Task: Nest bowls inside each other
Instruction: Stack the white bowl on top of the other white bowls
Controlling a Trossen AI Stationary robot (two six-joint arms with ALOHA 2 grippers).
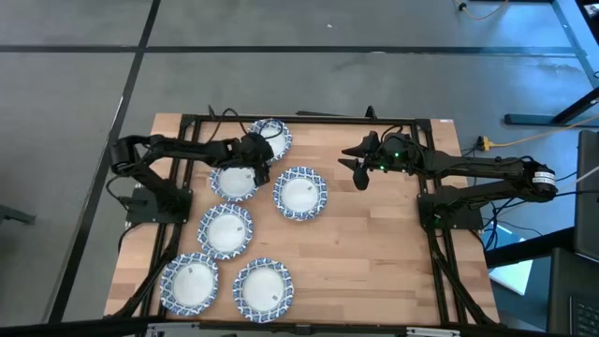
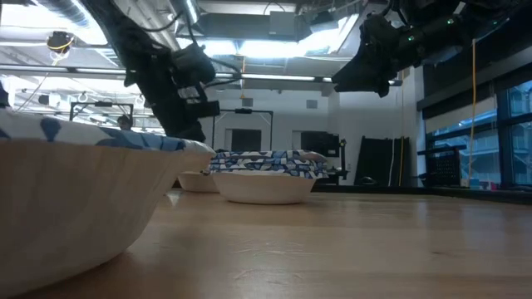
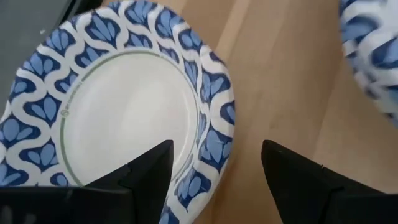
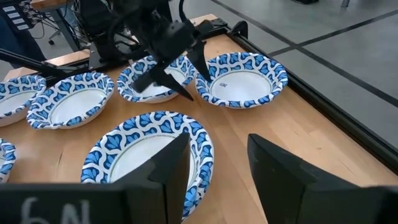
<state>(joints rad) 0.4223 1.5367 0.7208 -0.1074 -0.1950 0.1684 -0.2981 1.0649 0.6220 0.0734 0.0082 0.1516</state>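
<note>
Several blue-and-white rimmed bowls stand on the wooden table (image 1: 374, 243), all on its left half. My left gripper (image 1: 260, 154) is open above the far bowl (image 1: 273, 138). In the left wrist view one finger (image 3: 146, 171) is over the bowl's white inside (image 3: 124, 112). The other finger (image 3: 292, 171) is over bare table, outside its rim (image 3: 214, 134). I cannot see it touching. Another bowl (image 1: 234, 180) stands just nearer. My right gripper (image 1: 360, 171) is open and empty, raised above the table's far right part, beside a third bowl (image 1: 299, 194).
More bowls stand toward the near left: one (image 1: 226, 229) mid-table and two (image 1: 189, 283) (image 1: 263, 290) by the near edge. A black frame (image 1: 309, 119) runs around the table. The right half of the table shows bare wood.
</note>
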